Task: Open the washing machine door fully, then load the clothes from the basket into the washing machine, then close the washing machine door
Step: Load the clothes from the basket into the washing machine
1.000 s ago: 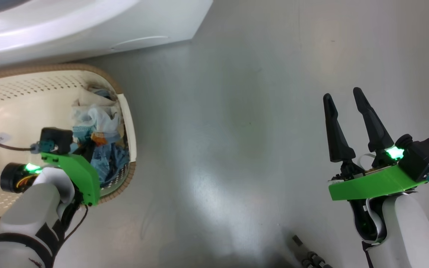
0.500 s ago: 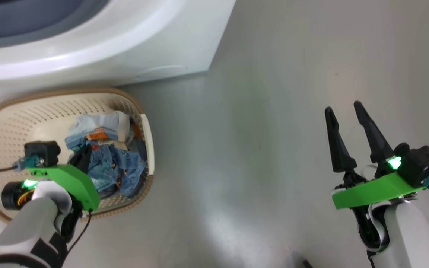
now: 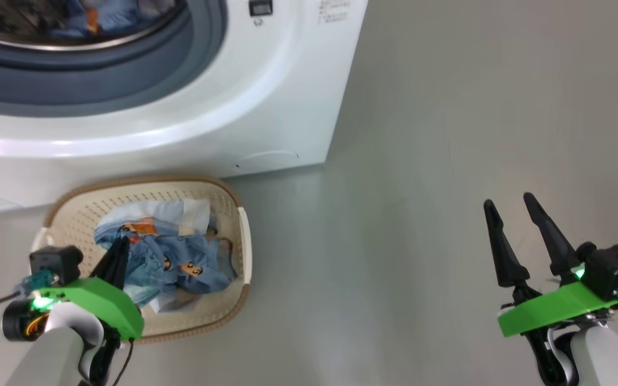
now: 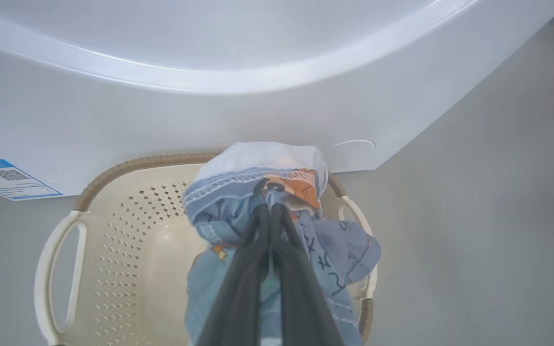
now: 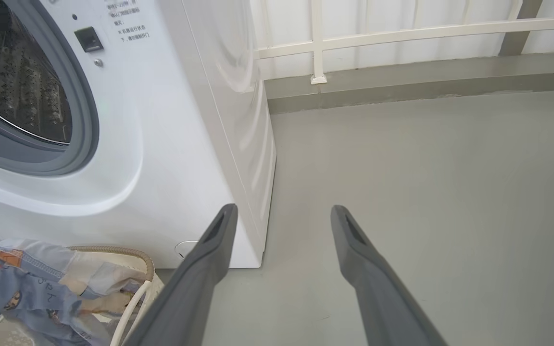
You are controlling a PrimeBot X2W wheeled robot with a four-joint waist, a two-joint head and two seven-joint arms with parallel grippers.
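The cream basket (image 3: 242,236) sits on the floor against the white washing machine (image 3: 266,80). My left gripper (image 3: 117,252) is shut on the light blue clothes (image 3: 180,257) and holds the bundle up over the basket. In the left wrist view the shut left gripper (image 4: 268,192) pinches the clothes (image 4: 344,250) above the basket (image 4: 128,166). More blue cloth (image 3: 100,13) lies in the open drum. The washing machine door is out of view. My right gripper (image 3: 508,200) hovers open over bare floor to the right, with nothing in it. It appears again as the right gripper (image 5: 283,209), beside the machine (image 5: 171,120).
A blue label (image 4: 3,179) and a round service flap (image 4: 351,154) mark the machine's lower front. Open grey floor (image 3: 421,214) stretches to the right of the machine. A white railing (image 5: 402,33) and a low kerb run along the far side.
The head view has shifted, so the machine's opening and the whole basket now show. My left gripper stays shut on the clothes and the bundle has risen in the basket. The right gripper stays open.
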